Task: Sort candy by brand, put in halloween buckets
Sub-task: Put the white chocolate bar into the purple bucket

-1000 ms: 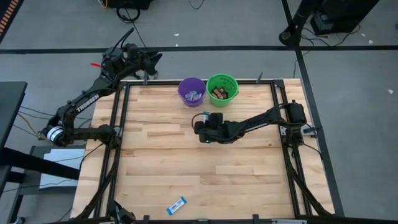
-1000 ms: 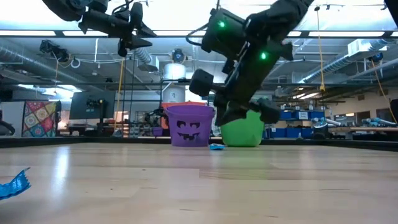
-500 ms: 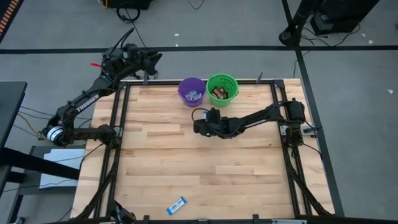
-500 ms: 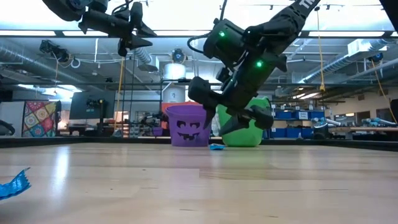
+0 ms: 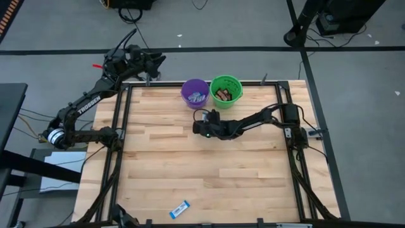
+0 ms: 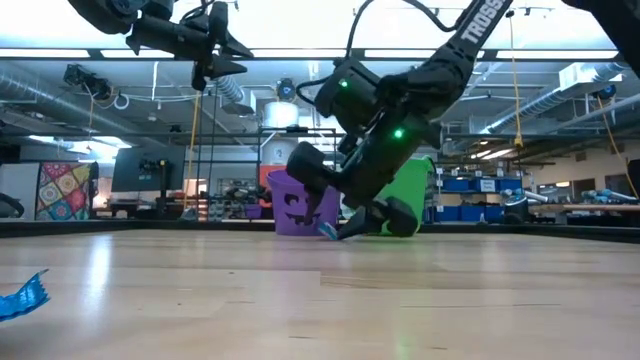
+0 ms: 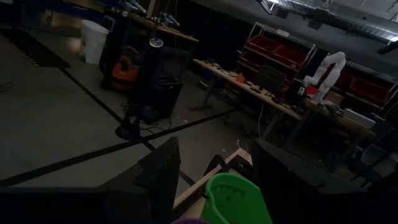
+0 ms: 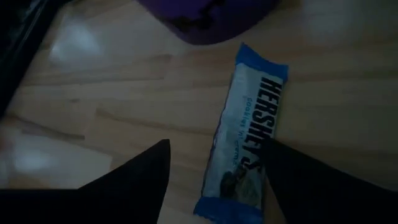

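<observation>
A blue-and-white candy bar (image 8: 245,146) lies flat on the wood just in front of the purple bucket (image 5: 195,93). My right gripper (image 8: 214,180) is open low over the bar, one finger on each side of it. The green bucket (image 5: 226,89) stands right of the purple one at the table's far edge. Blue wrappers (image 5: 197,97) show in the purple bucket and brown ones (image 5: 221,95) in the green. Another blue candy bar (image 5: 180,209) lies by the near edge. My left gripper (image 5: 154,61) hangs open, high beyond the far left corner. My right gripper comes down slanting from the table's right, its fingers along the bar's two long sides. One fingertip (image 8: 280,165) overlaps the bar's long edge (image 8: 261,143) in the wrist view. Whether it touches the wrapper, I cannot tell. The bar lies flat on the table.
The purple bucket's wall (image 8: 205,18) stands just past the bar's far end. A black frame rail (image 5: 123,126) runs along the table's sides. The broad wooden middle (image 5: 202,171) lies between the buckets and the near candy bar.
My right gripper has moved a little toward the far edge and the purple bucket, and has come down close to the table. Its fingers have opened wide and now stand around the blue bar.
</observation>
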{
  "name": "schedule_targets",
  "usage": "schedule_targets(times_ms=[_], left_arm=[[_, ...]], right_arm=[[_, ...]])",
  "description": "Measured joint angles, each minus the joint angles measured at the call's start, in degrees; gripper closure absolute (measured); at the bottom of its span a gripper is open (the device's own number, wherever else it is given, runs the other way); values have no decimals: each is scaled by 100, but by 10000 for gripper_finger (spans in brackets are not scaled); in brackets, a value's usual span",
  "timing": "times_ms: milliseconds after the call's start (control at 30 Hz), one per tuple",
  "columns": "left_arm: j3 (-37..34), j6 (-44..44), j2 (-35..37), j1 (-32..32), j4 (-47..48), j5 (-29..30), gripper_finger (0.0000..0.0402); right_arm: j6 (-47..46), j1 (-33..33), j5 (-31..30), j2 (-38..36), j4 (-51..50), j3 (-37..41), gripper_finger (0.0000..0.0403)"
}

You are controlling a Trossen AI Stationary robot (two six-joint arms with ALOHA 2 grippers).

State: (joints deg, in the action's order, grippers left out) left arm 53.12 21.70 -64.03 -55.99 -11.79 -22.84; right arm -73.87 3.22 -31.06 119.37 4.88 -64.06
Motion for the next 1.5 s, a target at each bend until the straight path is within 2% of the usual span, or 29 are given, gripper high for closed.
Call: schedule_targets(times_ms=[133,233,333,467,533,767,1267,1500], left_arm=[[0,2,0,0,5,-97,199],[0,4,0,0,7,-112,199],[0,4,0,0,0,-112,199],[0,7,0,0,-6,-114,199],[0,10,0,0,-13,-116,199],[0,19,-2,0,-32,-125,199],[0,273,-2,13,-74,-188,199],[0,279,-2,17,-98,-367,199]], right_arm=[[-476,-18,-38,89,-252,-84,147],[-511,-37,8,100,-540,-186,176],[-415,-79,81,107,-1025,-395,233],[-406,-212,234,101,-1538,-608,350],[-237,-270,293,108,-1623,-692,381],[-30,-476,219,112,-1897,-1132,381],[2288,-741,427,-299,-1893,-3481,382],[2619,-789,814,-923,-1591,-3664,383]])
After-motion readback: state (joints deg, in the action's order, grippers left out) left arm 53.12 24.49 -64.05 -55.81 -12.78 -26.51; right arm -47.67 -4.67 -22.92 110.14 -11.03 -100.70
